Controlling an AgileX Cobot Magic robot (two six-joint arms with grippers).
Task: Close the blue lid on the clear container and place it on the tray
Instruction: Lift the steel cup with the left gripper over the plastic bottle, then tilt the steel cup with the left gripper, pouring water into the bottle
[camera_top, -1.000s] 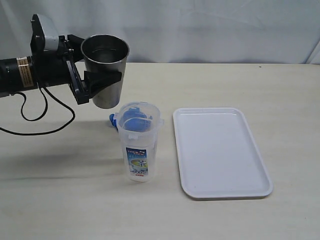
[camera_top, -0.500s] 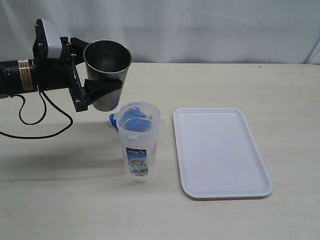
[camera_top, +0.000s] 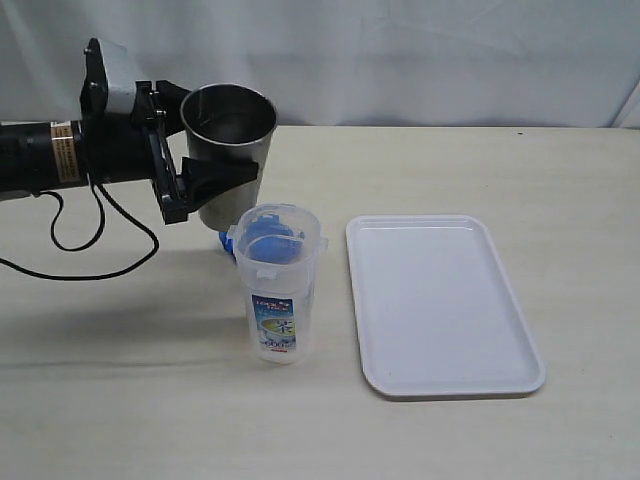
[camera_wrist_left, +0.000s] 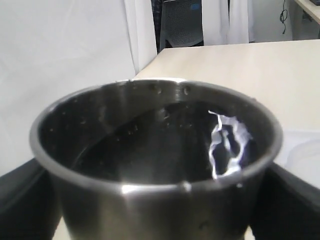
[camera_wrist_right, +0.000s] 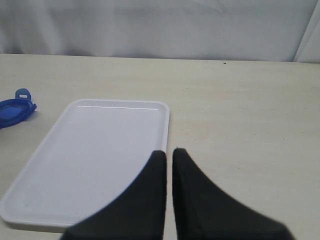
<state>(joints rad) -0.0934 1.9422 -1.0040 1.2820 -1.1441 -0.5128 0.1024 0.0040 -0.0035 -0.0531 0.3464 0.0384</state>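
The clear container (camera_top: 280, 300) stands upright on the table, open-topped, with a blue-green label on its side. The blue lid (camera_top: 224, 240) lies on the table just behind it, mostly seen through the container's wall; the right wrist view catches the blue lid (camera_wrist_right: 15, 111) too. The white tray (camera_top: 440, 300) lies flat to the right of the container, with nothing on it. My left gripper (camera_top: 205, 135) is shut on a grey steel cup (camera_top: 228, 150), held upright in the air above and behind the container. That cup (camera_wrist_left: 150, 150) fills the left wrist view. My right gripper (camera_wrist_right: 169, 151) is shut and holds nothing, near the tray (camera_wrist_right: 90, 150).
A black cable (camera_top: 100, 250) hangs in loops from the left arm over the table at the left. A white curtain hangs behind the table's far edge.
My left gripper has carried the steel cup a little to the right, closer to the container. The container, lid and tray have not moved.
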